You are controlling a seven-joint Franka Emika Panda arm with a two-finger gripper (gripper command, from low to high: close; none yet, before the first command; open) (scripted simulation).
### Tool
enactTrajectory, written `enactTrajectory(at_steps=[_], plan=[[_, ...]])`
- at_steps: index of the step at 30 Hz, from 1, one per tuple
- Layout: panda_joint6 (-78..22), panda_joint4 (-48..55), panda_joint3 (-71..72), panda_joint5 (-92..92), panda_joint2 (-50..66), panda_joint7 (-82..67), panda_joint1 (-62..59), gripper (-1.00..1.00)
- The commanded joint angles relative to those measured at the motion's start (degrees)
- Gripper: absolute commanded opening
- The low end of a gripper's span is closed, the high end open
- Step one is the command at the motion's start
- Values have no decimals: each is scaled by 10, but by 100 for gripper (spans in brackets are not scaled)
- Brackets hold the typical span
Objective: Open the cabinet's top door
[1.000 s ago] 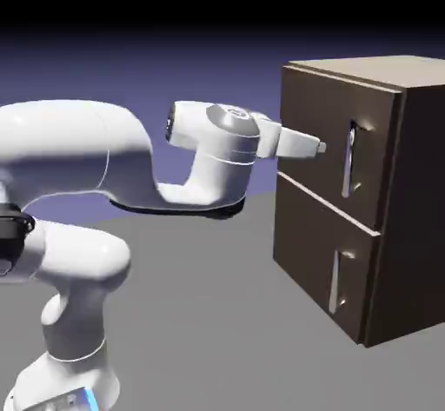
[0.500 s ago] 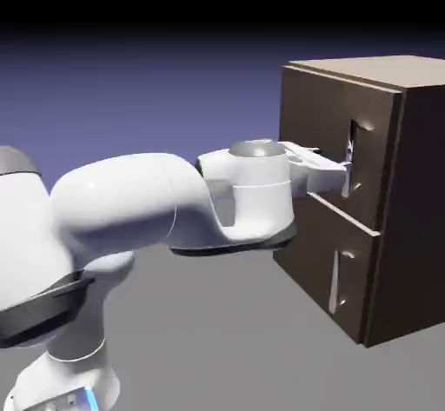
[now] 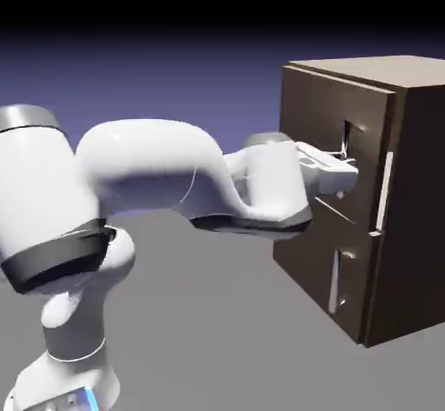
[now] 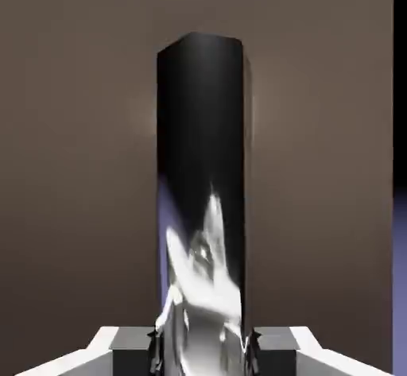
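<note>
With the arm [image 3: 156, 166] reaching in from the exterior view's left, gripper [image 3: 349, 175] is clamped on the top door's handle [image 4: 203, 287], jaws nearly closed, top door [image 3: 322, 105] slightly ajar on the cabinet [image 3: 421, 201] at the exterior view's right.

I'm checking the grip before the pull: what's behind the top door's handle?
Behind the handle shows the brown top door. The strip the handle covers can't be seen, and neither can the cabinet's inside.
</note>
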Motion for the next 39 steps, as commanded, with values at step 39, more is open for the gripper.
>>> enactTrajectory(at_steps=[39], plan=[[-136,-236,751,629,-38,6,-512,-100]])
